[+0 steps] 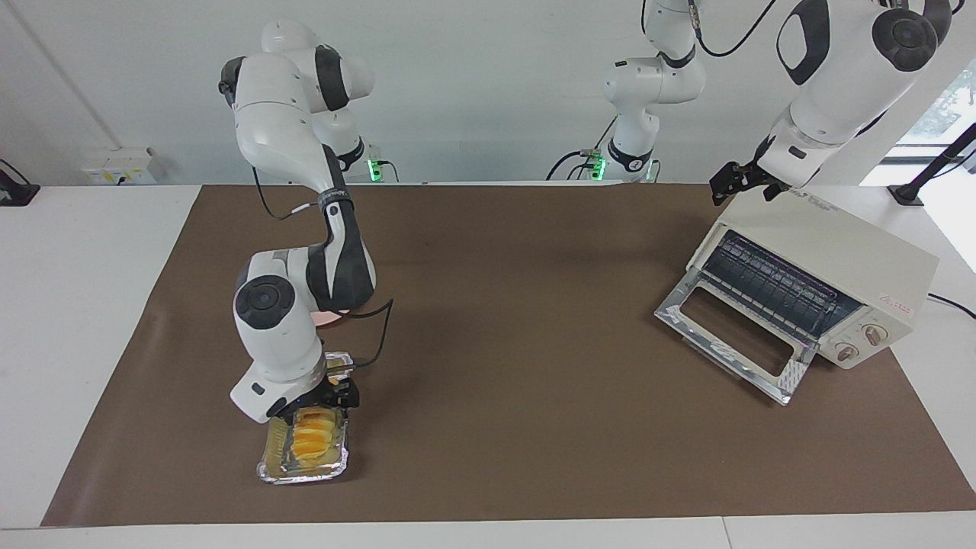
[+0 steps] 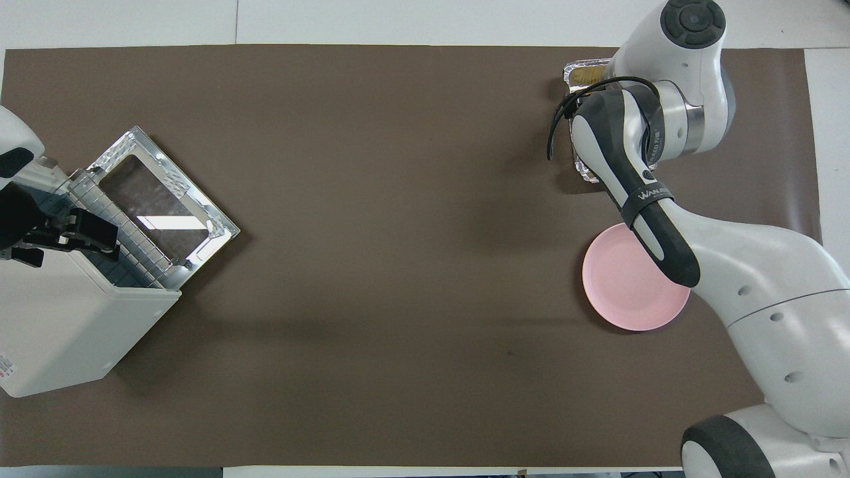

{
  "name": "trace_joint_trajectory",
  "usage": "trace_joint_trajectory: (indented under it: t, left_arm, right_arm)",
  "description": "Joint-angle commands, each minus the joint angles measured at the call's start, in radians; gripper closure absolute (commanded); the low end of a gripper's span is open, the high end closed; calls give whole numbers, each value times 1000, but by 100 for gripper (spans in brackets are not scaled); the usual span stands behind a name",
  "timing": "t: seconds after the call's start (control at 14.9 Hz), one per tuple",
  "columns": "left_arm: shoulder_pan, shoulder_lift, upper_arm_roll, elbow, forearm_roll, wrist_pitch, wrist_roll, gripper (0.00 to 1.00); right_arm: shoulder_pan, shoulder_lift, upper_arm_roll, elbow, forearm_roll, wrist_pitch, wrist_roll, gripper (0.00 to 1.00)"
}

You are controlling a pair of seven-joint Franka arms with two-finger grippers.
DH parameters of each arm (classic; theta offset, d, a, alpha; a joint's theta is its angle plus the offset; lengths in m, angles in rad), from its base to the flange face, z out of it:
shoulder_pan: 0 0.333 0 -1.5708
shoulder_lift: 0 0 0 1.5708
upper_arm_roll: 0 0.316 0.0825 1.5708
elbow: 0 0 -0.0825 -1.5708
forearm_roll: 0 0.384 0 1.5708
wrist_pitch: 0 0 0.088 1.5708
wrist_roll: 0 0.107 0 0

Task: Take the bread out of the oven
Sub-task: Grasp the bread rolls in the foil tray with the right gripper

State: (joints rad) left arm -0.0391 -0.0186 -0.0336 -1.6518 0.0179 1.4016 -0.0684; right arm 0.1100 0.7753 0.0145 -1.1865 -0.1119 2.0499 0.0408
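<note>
Bread [image 1: 315, 438]: in foil tray [image 1: 301, 471], likely light, soft; grip mid-length across its sides. Right gripper [image 1: 329, 404] at bread, left gripper [image 1: 738, 183] over oven [image 1: 831, 263]; fingers: left open, right cannot tell.

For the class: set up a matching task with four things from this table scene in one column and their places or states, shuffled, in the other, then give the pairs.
Things
1. bread
2. oven
3. plate
4. left gripper

Places or states
A. door dropped open, rack bare
B. in the foil tray, under the right gripper
C. over the oven's top
D. pink, nothing on it, under the right arm

Pairs: 1-B, 2-A, 3-D, 4-C
</note>
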Motion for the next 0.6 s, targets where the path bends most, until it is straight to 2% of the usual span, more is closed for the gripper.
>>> trace_joint_trajectory:
  t: [0.0,0.54]
  left_arm:
    - [5,-17,0,-8,-3,-7,4,0]
    - [5,-17,0,-8,-3,-9,4,0]
  right_arm:
    - [-13,-2,7,-15,-12,24,22,0]
    - [-27,-8,7,-60,-8,82,25,0]
